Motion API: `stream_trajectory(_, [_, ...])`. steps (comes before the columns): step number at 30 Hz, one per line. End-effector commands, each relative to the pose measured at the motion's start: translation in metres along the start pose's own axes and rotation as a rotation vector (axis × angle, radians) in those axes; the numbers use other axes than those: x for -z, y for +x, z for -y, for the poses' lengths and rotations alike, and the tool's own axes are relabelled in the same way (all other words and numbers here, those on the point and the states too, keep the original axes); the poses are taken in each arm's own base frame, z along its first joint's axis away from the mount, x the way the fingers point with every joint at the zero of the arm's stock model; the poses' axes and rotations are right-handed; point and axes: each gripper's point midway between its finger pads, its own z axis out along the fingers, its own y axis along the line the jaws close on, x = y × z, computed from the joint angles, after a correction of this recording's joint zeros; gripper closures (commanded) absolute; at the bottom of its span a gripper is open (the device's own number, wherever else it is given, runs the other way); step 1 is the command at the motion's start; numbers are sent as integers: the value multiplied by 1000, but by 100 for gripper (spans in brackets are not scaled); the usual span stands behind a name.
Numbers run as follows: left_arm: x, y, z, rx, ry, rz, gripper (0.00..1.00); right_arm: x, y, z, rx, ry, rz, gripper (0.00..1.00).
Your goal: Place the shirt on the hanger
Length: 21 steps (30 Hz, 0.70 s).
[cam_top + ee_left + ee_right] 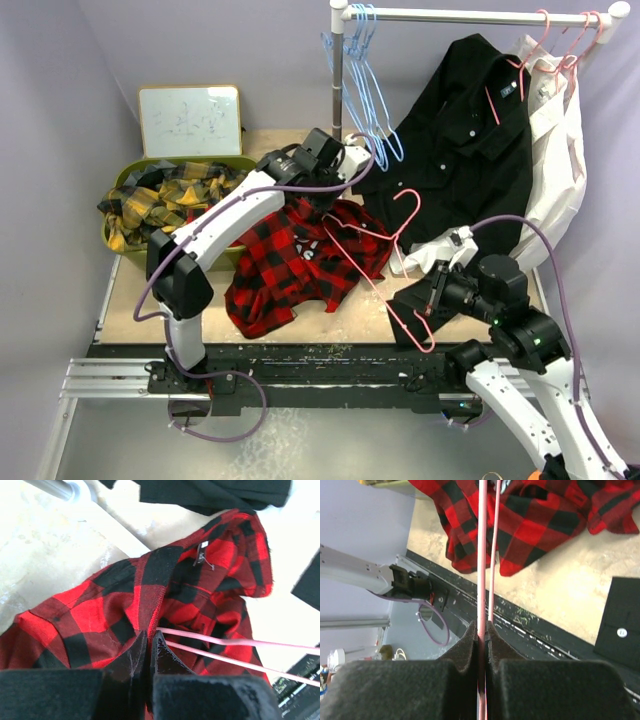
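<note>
While our left gripper (148, 652) is pinching a fold of the shirt (95, 615) between its 2 pressed-together jaws at the bottom of its wrist view, we are judging that lifting slowly will let the hanger (225, 642) slip into the shoulder. Our right gripper (483, 632) is clamping the hanger's pink wire, bottom centre; the shirt is lying mid-frame overhead, left of centre.

Bright, even light; wrist views overexposed in patches (near foreground blurs softly).

Robot lab cell, plain lilac walls (50, 120), whiteboard (189, 121), alu base rail (110, 378), garment rack (480, 15) on plywood bench (365, 318).
</note>
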Motion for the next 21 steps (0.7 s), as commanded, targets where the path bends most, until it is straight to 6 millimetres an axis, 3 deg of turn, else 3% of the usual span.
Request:
stream_trajectory(1, [55,-23,17,-36,102,109,100,-5,-35,-29,86,-122,121,100])
stream_trajectory(4, [72,-24,15,-51,92,128,100,-8,-46,-29,106,-110,151,100])
stream_trajectory(12, [107,-24,-6,-87,-28,170,100,-12,-48,-17,140,-42,135,100])
stream_trajectory(21, [115,-9,6,-85,34,161,100,-15,-69,-38,166,-109,182,100])
